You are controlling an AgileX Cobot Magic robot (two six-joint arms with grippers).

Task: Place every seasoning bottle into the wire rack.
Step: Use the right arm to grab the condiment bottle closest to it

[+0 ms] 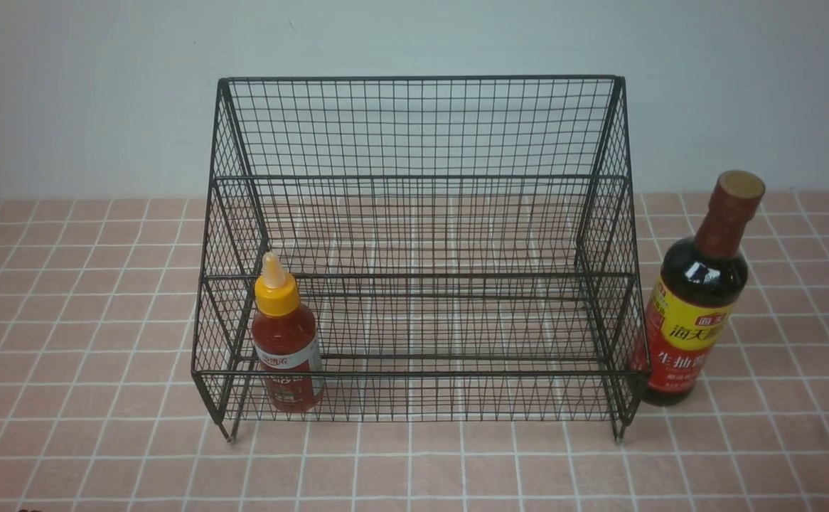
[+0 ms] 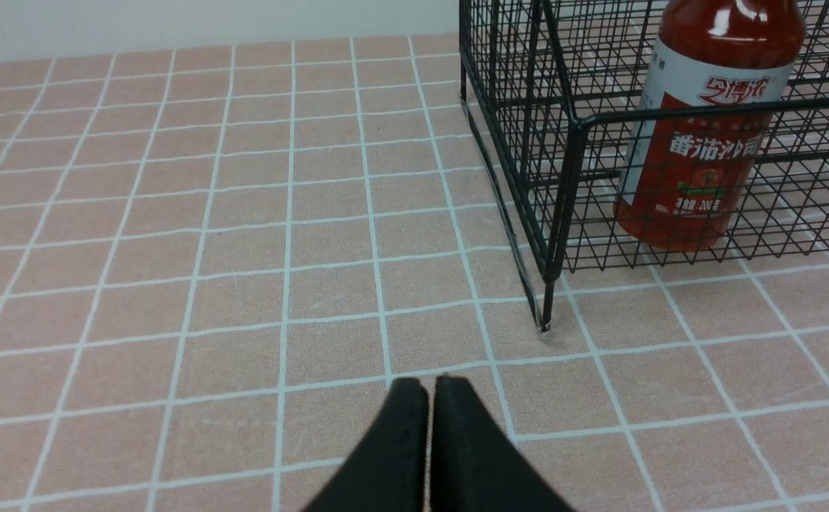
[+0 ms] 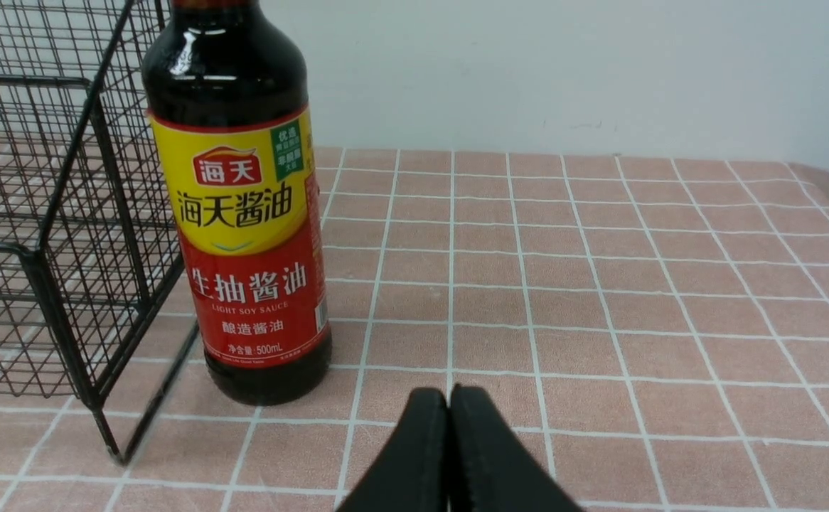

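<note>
From the front, the black wire rack stands on the pink tiled table. The small red bottle with the yellow cap stands upright inside the rack, on the low front step, at its left end. The tall dark soy bottle stands upright on the table outside the rack, just beside its right wall. Only this view shows both bottles and the whole rack at once.

From the left wrist, the left gripper has its two black tips pressed together with nothing between them. It is over bare tiles near the rack's corner leg. The red bottle is farther off, behind the front mesh.

From the right wrist, the right gripper is also closed up and holds nothing. The soy bottle stands near it, off to one side, apart from the tips. This view shows a gap between the bottle and the rack, and the label's writing.
</note>
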